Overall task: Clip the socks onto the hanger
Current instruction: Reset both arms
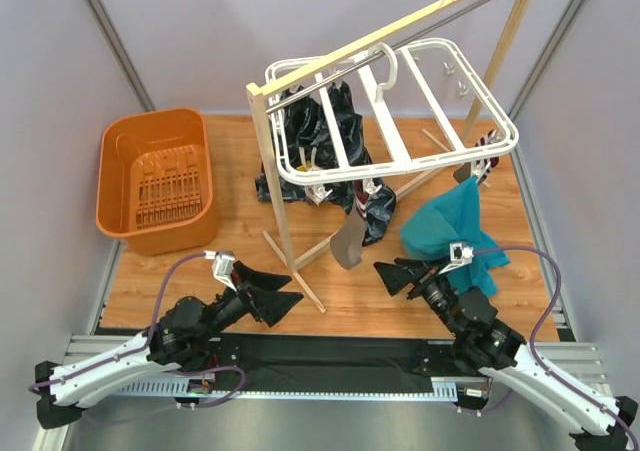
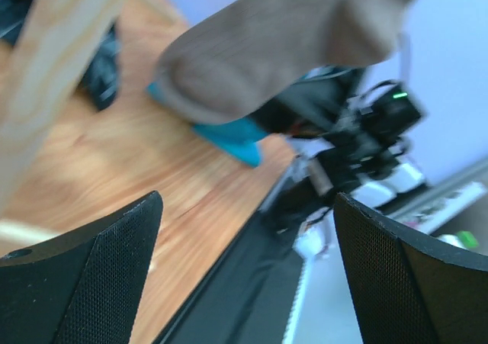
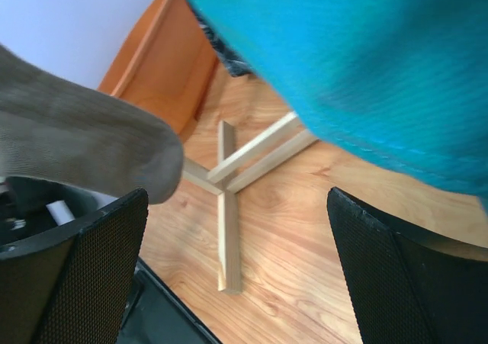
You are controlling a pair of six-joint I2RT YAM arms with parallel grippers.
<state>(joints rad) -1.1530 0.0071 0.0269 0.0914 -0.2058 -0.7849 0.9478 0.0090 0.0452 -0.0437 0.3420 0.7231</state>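
Between my wide-open left gripper [image 1: 295,291] and right gripper [image 1: 380,276] hung a sock [image 1: 347,243], seemingly soft and light, best pinched mid-body.

Sock [image 1: 348,243] hangs low off the hanger [image 1: 420,161] front rim, right betw. L gripper [image 1: 294,289] and R gripper [image 1: 381,277] — the bare wood top [image 1: 350,296] under it is open from both sides. Rack post [image 1: 272,171] stands just left of the sock. Its foot [image 1: 283,257] slants across the wood next to L gripper's tips; in R wrist view the crossed foot bars lie straight ahead. Teal cloth [image 1: 445,226] droops just beside R gripper, closing off the right side. Black garment [image 1: 378,216] fills the space behind the sock. Basket [image 1: 155,176] sits well left — clear wood betw. it and the post. Both jaws are spread wide, nothing betw. them.
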